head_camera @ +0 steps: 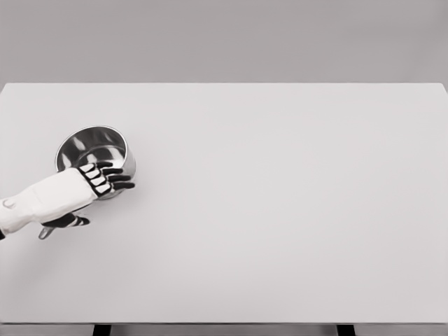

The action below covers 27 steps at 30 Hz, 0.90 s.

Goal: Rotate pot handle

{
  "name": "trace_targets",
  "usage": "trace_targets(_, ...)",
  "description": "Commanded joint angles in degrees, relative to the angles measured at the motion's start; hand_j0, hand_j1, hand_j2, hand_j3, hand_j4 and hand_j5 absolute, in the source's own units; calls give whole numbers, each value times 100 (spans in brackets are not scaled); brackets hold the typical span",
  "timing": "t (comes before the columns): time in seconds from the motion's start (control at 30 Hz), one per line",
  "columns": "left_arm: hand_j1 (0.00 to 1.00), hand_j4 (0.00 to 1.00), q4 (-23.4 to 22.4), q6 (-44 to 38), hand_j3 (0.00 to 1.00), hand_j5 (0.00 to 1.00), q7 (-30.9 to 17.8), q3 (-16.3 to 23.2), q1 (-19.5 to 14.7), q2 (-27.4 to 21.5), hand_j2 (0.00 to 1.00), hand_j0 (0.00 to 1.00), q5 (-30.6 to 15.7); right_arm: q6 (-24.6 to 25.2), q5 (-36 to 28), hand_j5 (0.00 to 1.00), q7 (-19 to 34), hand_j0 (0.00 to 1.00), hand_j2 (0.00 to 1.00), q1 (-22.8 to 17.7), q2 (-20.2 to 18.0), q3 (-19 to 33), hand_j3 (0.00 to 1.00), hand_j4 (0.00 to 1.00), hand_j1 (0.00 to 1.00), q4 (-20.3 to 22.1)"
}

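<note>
A shiny steel pot (91,143) stands on the left part of the white table (280,210). Its handle points toward the near left; only the grey tip (45,232) shows from under my left hand (99,190). That hand lies over the handle where it meets the pot. Its fingers (112,176) are stretched out to the right against the pot's near wall and rim, and the thumb (70,221) is below. The fingers do not wrap around anything. My right arm is out of view.
The table's left edge runs close to the pot and my forearm (35,203). The near edge lies along the bottom of the picture, with two dark table legs (101,330) below it.
</note>
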State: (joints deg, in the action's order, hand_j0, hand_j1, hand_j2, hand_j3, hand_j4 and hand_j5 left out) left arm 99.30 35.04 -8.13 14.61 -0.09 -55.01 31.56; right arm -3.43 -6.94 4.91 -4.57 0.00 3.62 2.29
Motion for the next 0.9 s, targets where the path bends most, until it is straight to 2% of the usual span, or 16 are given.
trace_targets(0.0, 100, 100, 1, -4, 100, 100, 4, -107, 0, -63, 100, 100, -53, 0, 0, 100, 1, 100, 100, 0, 0, -1, 100, 100, 100, 0)
trace_targets(0.33, 100, 100, 1, -4, 100, 100, 4, -318, 114, -142, 100, 100, -89, 0, 0, 100, 1, 100, 100, 0, 0, -1, 100, 100, 100, 0)
trace_targets(0.5, 100, 100, -8, -4, 100, 100, 4, -670, 299, -133, 100, 100, -80, 0, 0, 100, 1, 100, 100, 0, 0, -1, 100, 100, 100, 0)
trace_targets(0.87, 100, 100, -315, -4, 100, 100, 4, -784, 290, -142, 100, 100, -71, 0, 0, 100, 1, 100, 100, 0, 0, -1, 100, 100, 100, 0)
